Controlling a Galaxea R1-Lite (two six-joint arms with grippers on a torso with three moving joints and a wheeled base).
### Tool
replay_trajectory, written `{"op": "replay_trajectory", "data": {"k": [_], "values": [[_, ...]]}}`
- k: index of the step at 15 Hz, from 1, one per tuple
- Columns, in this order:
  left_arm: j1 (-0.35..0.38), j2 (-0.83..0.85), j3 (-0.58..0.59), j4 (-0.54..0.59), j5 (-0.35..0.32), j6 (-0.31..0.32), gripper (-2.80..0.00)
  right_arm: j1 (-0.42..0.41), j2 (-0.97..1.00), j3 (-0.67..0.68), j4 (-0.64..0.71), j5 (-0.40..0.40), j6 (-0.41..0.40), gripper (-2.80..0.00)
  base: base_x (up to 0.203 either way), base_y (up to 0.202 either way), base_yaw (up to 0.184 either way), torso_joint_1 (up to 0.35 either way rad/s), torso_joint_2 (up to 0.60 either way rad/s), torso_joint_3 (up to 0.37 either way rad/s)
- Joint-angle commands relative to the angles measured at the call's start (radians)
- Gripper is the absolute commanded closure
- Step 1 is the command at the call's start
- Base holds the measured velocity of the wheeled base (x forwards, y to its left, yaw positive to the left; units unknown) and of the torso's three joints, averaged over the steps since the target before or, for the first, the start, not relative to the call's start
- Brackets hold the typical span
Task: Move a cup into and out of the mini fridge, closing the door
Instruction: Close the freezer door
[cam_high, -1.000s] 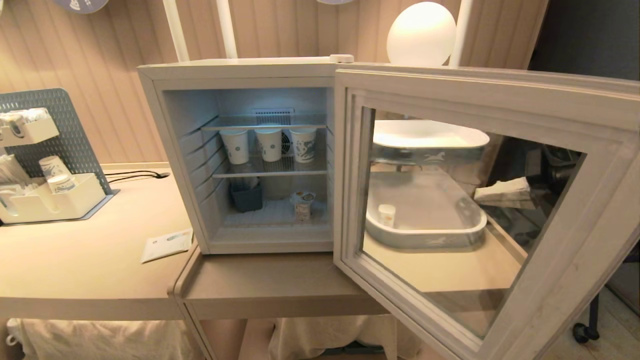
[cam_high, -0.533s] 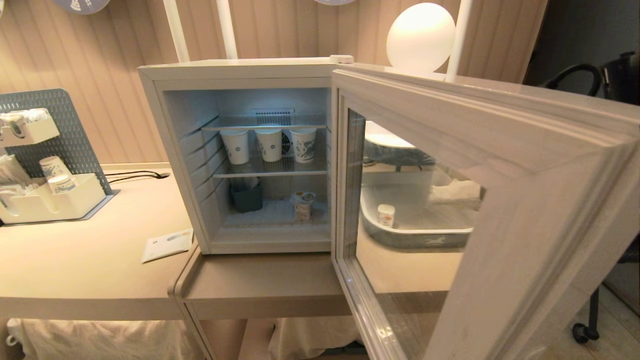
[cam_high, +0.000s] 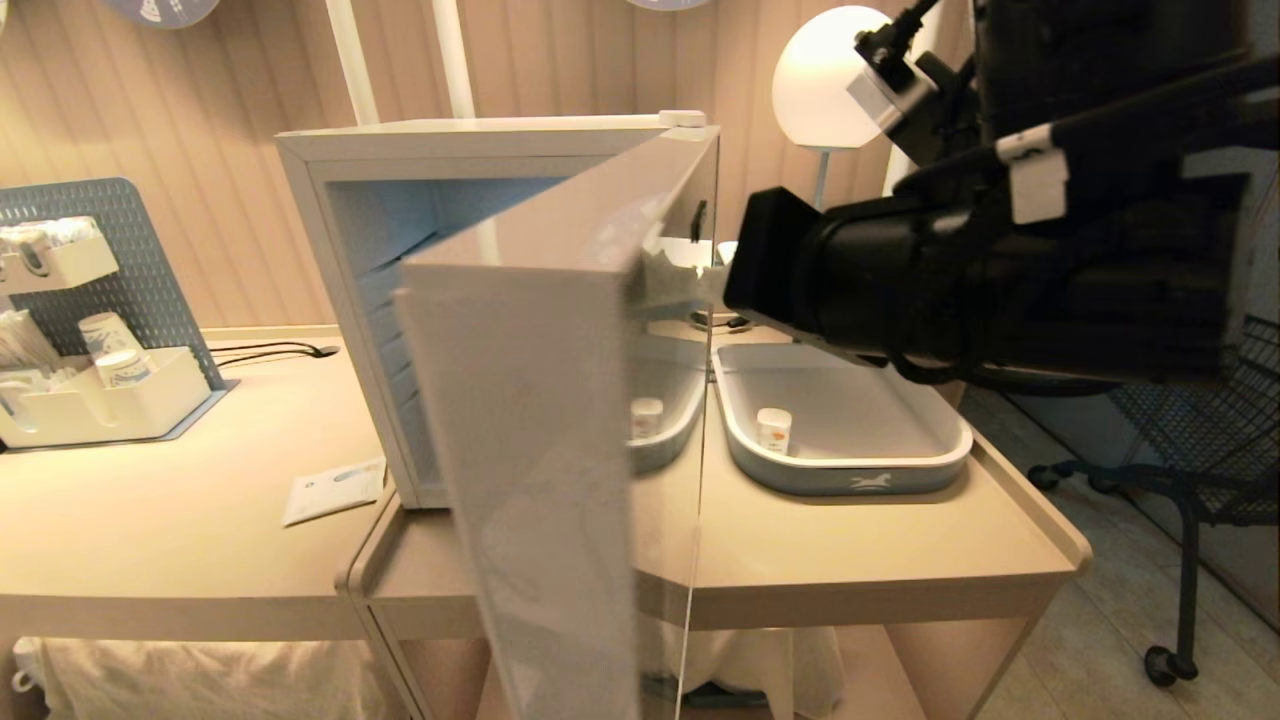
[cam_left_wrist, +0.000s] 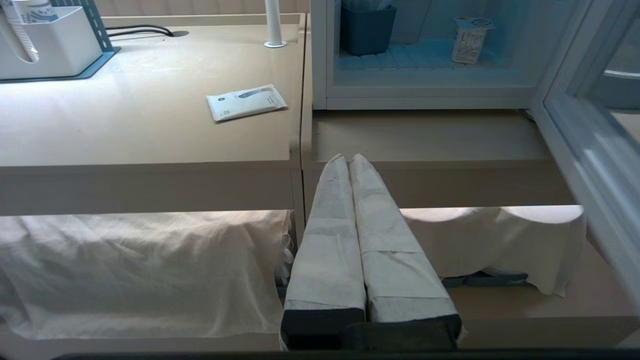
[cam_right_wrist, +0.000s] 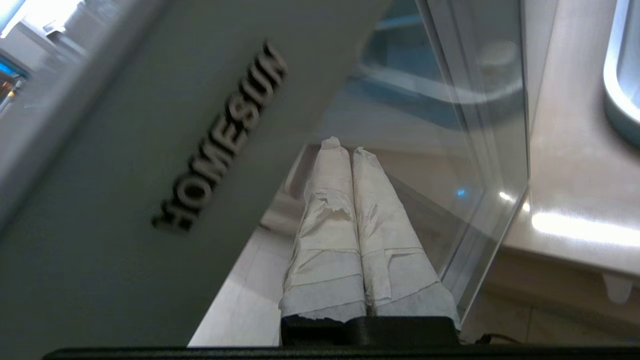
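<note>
Head view: mini fridge (cam_high: 345, 290) on bench (cam_high: 850, 540), door (cam_high: 560, 420) swung partway across the opening. Grey tray (cam_high: 860, 475) beside it holds one small white pot (cam_high: 773, 430). White organiser (cam_high: 110, 410) at far left holds paper cups (cam_high: 105, 335).

Left wrist view: cup (cam_left_wrist: 470, 39), printed label unreadable, on fridge floor beside dark bin (cam_left_wrist: 367, 27). Left tool (cam_left_wrist: 348, 159) clenched, empty, below bench edge.

Right wrist view: door lettering (cam_right_wrist: 225, 137) reads "HOMESUN". Right tool (cam_right_wrist: 345, 146) clenched, empty, tips at the door glass.
</note>
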Motion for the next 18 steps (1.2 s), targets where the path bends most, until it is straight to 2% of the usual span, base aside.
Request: {"op": "replay_trajectory", "data": {"k": [1, 4, 6, 7, 8, 14, 16, 18], "values": [[0.0, -0.002, 0.002, -0.001, -0.001, -0.002, 0.0, 0.039, 0.181, -0.16, -0.006, -0.031, -0.054, 0.0, 0.0, 0.0, 0.0, 0.0, 0.0, 0.0], [0.0, -0.002, 0.002, -0.001, -0.001, -0.002, 0.0, 0.054, 0.392, -0.369, -0.026, -0.087, -0.241, 0.0, 0.0, 0.0, 0.0, 0.0, 0.0, 0.0], [0.0, -0.002, 0.002, -0.001, -0.001, -0.002, 0.0, 0.061, 0.513, -0.403, -0.112, -0.126, -0.403, 0.0, 0.0, 0.0, 0.0, 0.0, 0.0, 0.0], [0.0, -0.002, 0.002, -0.001, 0.001, -0.001, 0.0, 0.067, 0.556, -0.411, -0.164, -0.169, -0.453, 0.0, 0.0, 0.0, 0.0, 0.0, 0.0, 0.0], [0.0, -0.002, 0.0, -0.001, 0.001, -0.001, 0.0, 0.076, 0.572, -0.415, -0.199, -0.213, -0.474, 0.0, 0.0, 0.0, 0.0, 0.0, 0.0, 0.0], [0.0, -0.002, 0.002, -0.001, 0.001, -0.002, 0.0, 0.064, 0.322, -0.347, -0.166, -0.243, -0.482, 0.0, 0.0, 0.0, 0.0, 0.0, 0.0, 0.0], [0.0, -0.002, 0.002, -0.001, 0.0, -0.001, 0.0, 0.034, 0.165, -0.282, -0.136, -0.326, -0.487, 0.0, 0.0, 0.0, 0.0, 0.0, 0.0, 0.0], [0.0, -0.002, 0.002, -0.001, 0.0, -0.001, 0.0, -0.037, -0.017, -0.213, -0.098, -0.403, -0.495, 0.0, 0.0, 0.0, 0.0, 0.0, 0.0, 0.0]]}}
